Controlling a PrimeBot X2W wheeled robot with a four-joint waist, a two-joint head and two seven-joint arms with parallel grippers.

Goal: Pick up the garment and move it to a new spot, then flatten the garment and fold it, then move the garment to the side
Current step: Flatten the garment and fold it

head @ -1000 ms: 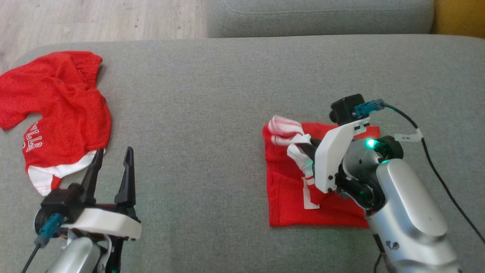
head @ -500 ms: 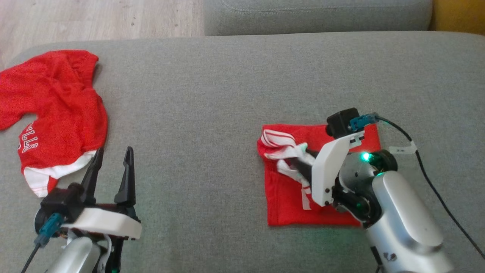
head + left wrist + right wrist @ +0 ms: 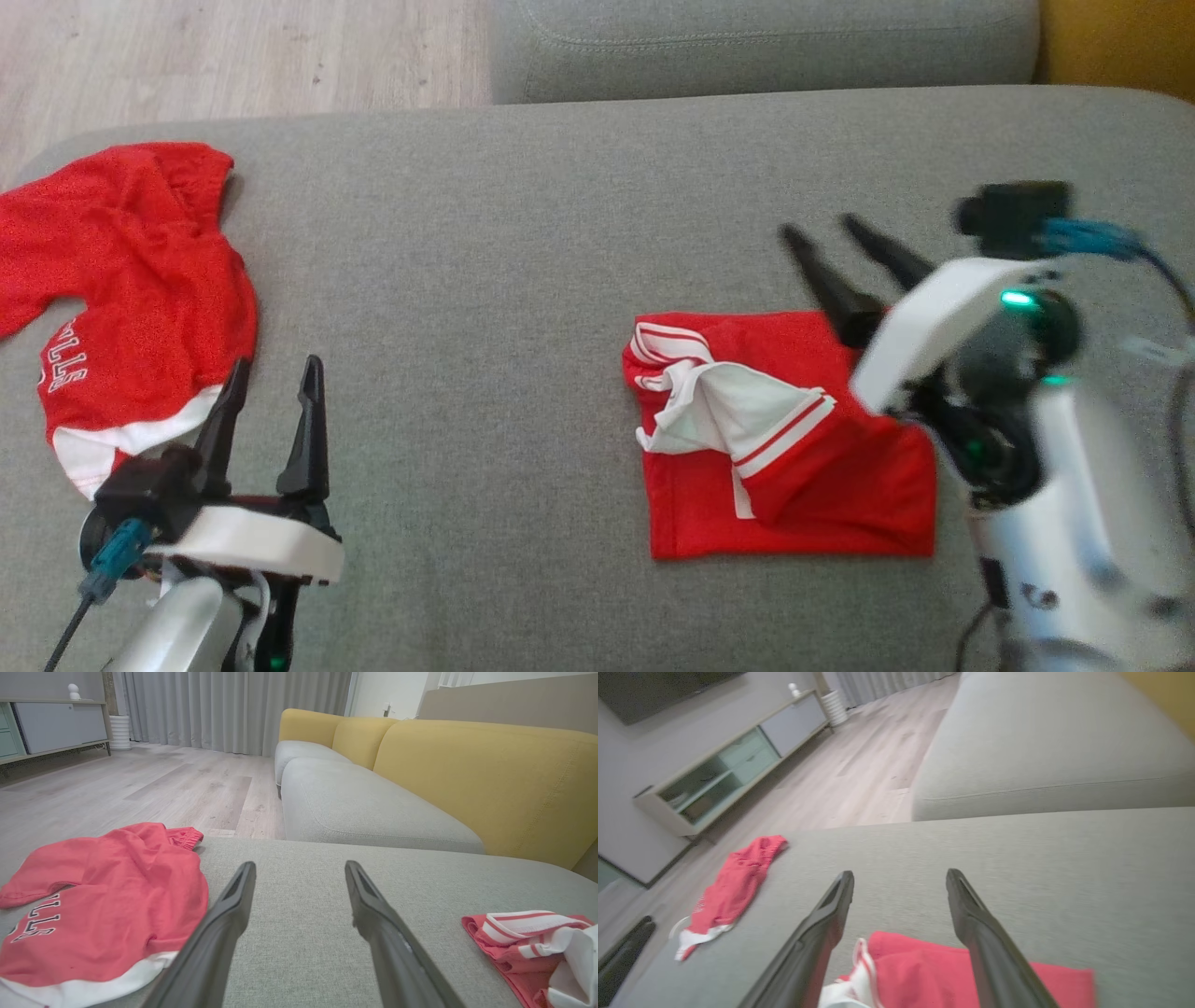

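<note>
Your folded red garment (image 3: 840, 485) lies on the grey, coarse-woven seat cushion (image 3: 523, 280), right of centre in the head view. It is a rough square of smooth knit. Its lower and right edges run fairly straight. A white panel trimmed with red-and-white striped ribbing is turned back across the upper left corner and rumpled into soft creases.

Your right gripper (image 3: 820, 229) stands over the garment's far right corner. Its two long, dark, tapering fingers are spread wide and hold nothing, and the tips point past the cloth over bare cushion. The pale arm behind it is blurred, and you cannot tell whether any part of it touches the fabric.

Your left gripper (image 3: 275, 364) sits at the lower left, fingers equally wide apart and empty. It is near the white hem of a red shirt (image 3: 140, 280) with white block lettering. That shirt lies loose and crumpled at the cushion's left end, well apart from the folded piece.

Beyond are a pale wood-plank floor (image 3: 233, 47), a second grey cushion (image 3: 747, 47) with a stitched seam, and a mustard-yellow backrest (image 3: 490, 774).
</note>
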